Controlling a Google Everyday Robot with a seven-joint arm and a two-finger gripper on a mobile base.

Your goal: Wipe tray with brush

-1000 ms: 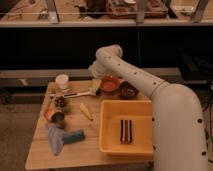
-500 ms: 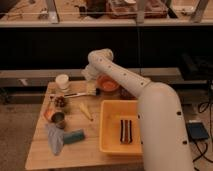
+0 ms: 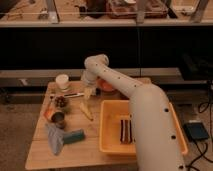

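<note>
Tray [image 3: 111,136] is sitting at 4 o'clock on the table [image 3: 85,152], holding a dark striped block [image 3: 125,131]. The gripper [image 3: 88,93] is hovering at the tray's 11 o'clock, over the 3 o'clock end of the brush [image 3: 66,95] lying flat on the table; its grip state I cannot tell. It should be closing squarely across the thin handle before lifting. Against half a second ago, the arm [image 3: 150,115] is reaching lower and further toward 9 o'clock.
</note>
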